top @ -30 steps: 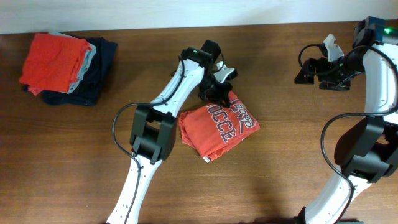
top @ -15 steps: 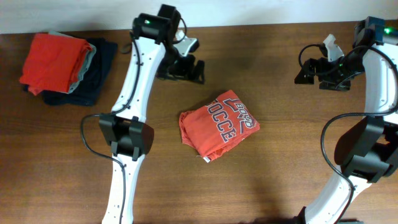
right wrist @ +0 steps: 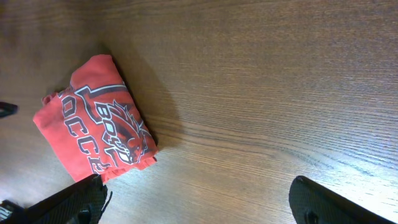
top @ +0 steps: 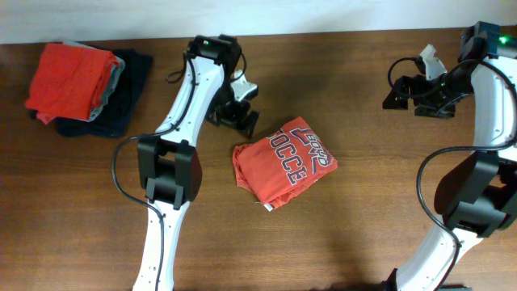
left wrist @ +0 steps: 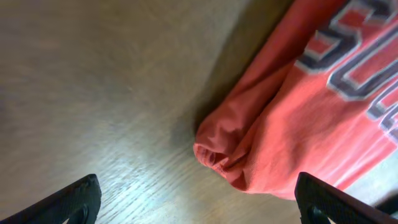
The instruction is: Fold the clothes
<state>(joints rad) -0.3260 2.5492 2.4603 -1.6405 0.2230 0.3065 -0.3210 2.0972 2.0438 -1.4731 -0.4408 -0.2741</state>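
Note:
A folded red shirt (top: 284, 162) with grey-and-white lettering lies in the middle of the wooden table. My left gripper (top: 239, 120) hovers open just up and left of it, touching nothing. In the left wrist view the shirt's rolled edge (left wrist: 298, 112) fills the right side, and bare wood shows between the wide-apart fingertips (left wrist: 76, 200). My right gripper (top: 397, 95) hangs open at the far right, well away from the shirt. Its wrist view shows the shirt (right wrist: 99, 140) at the left, over bare table.
A stack of folded clothes (top: 81, 85) sits at the back left: red on top, grey and dark navy beneath. The pale back edge of the table (top: 323, 16) runs along the top. Both arm bases stand at the front.
My left gripper let go of the shirt's upper edge and opened. It swung up and left, then came partway back toward the shirt. The right arm has not moved.

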